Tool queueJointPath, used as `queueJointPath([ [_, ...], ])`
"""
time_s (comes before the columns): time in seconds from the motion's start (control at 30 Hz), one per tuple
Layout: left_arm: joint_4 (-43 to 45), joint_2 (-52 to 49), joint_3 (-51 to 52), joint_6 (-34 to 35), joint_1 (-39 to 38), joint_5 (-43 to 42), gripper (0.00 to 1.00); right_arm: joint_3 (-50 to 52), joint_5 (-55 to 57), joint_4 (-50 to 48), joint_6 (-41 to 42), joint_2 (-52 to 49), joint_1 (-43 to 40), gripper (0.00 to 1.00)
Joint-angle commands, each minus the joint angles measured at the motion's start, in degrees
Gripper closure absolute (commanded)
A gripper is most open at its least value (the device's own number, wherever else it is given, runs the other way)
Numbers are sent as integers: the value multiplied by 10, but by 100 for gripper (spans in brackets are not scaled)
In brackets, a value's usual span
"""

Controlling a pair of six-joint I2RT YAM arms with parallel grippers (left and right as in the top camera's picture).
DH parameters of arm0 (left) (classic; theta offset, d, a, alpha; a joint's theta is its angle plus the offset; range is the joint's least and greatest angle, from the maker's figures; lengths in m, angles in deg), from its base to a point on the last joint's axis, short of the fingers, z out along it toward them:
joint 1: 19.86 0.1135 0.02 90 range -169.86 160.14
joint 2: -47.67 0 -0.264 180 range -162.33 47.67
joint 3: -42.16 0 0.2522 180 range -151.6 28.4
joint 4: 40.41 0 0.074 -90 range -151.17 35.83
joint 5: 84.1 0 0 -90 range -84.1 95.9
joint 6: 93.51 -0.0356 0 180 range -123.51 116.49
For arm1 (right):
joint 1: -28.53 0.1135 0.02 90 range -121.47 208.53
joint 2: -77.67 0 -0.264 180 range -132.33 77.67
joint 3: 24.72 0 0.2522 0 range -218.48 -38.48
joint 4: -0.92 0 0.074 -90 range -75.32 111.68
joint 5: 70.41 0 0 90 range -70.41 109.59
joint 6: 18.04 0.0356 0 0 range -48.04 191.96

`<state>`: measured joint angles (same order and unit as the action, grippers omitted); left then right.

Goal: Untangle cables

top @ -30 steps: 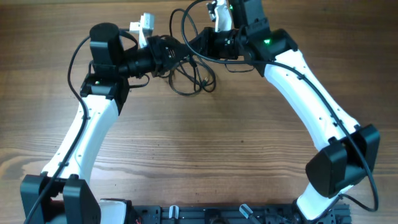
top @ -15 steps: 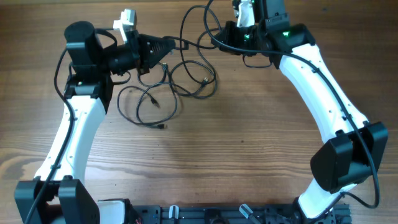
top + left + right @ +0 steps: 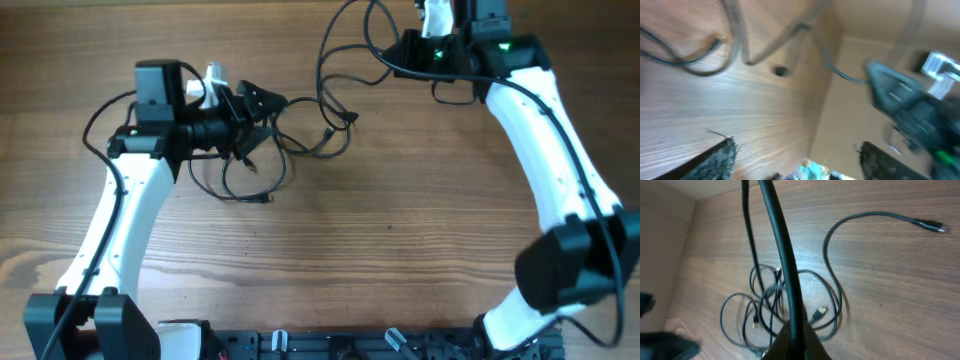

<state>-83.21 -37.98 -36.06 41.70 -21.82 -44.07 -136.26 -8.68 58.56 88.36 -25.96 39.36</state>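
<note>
Left pincer is standing wide, fingers spread with nothing between them; left wrist view is blurring badly, so little more is readable there. It is hovering at the left edge of the cables, near the counter's far side.

Right pincer is clamping shut on one cable. In the right wrist view my own arm cable is running up in front of my closed fingers and out past the top of frame. Overhead, the held cable is arcing from the pincer leftward and down toward the pile.

The cables are lying as a loose tangle of thin black loops on the counter, between the two arms and closer to the left one. Loops are overlapping; small plug ends are showing inside the pile. One strand is trailing away from the tangle, its plug resting on bare wood
</note>
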Motion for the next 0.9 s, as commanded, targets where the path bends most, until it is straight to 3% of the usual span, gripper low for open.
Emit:
queueJointPath([
  [0.0, -22, 13, -7, -30, -17, 121, 15, -63, 1, 41, -31, 77, -15, 96],
  [0.23, -54, 13, -7, -30, -35, 196, 7, -160, 49, 119, -44, 152, -53, 96],
  [0.57, -66, 13, -7, -30, -35, 201, 5, -194, 63, 139, -26, 243, -183, 96],
  [0.87, -68, 13, -7, -30, -35, 201, 4, -181, -26, 197, -89, 171, -145, 96],
])
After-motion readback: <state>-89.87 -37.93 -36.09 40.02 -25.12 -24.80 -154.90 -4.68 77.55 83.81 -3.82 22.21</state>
